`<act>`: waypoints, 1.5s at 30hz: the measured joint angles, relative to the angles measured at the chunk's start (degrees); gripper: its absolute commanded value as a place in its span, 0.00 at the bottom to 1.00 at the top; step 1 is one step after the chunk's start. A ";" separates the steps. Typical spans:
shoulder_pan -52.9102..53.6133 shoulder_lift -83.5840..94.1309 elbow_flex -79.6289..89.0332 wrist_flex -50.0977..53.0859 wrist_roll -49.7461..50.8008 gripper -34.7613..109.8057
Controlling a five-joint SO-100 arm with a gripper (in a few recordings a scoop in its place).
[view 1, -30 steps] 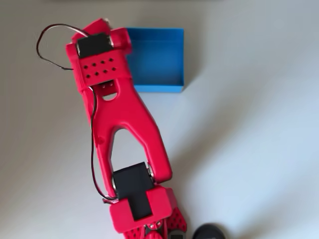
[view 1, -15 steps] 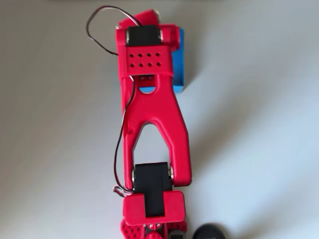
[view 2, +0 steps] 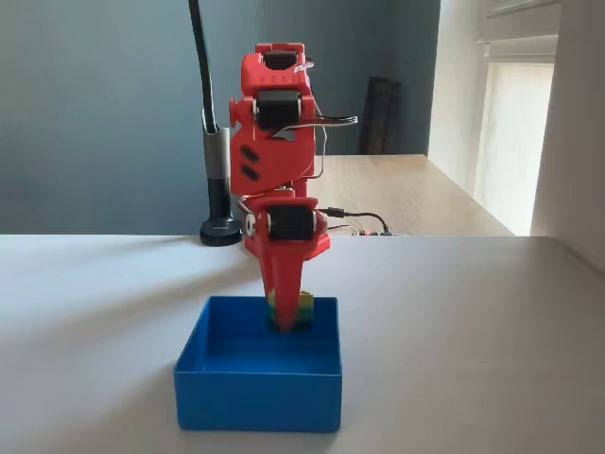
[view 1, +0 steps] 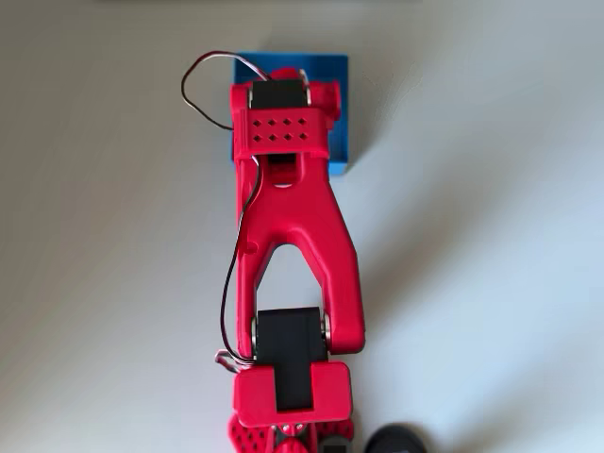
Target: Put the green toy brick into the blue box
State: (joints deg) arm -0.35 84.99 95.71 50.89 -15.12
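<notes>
Reaching down into the blue box, the red gripper points almost straight at the box floor in the fixed view, fingertips low inside, near the far wall. Green toy brick sits right at the fingertips, a lime-yellow bit sticking out on the picture-right of the red finger, with a thinner green sliver on the picture-left. Fingers look clamped around the brick. Cannot tell whether the brick touches the box bottom; the front wall hides nothing of it, but the finger covers its middle.

Box walls surround the gripper tip on all sides: near wall in front of it toward the camera, far wall just behind it. Box rests flat on the pale table.

Overhead view: red arm runs from the bottom edge up the middle and its wrist block covers most of the blue box; blue shows to the right of the wrist and along the top edge behind it. A dark cable loops off the wrist to the picture-left.

Behind the arm in the fixed view, a black lamp stand stands on the table, well apart from the box.
</notes>
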 measured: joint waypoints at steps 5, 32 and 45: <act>0.00 0.00 0.00 -0.18 1.14 0.38; -1.58 1.49 -5.98 1.85 1.23 0.24; -5.27 24.87 4.83 1.67 9.49 0.24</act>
State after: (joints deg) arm -5.62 109.86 100.55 52.56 -5.62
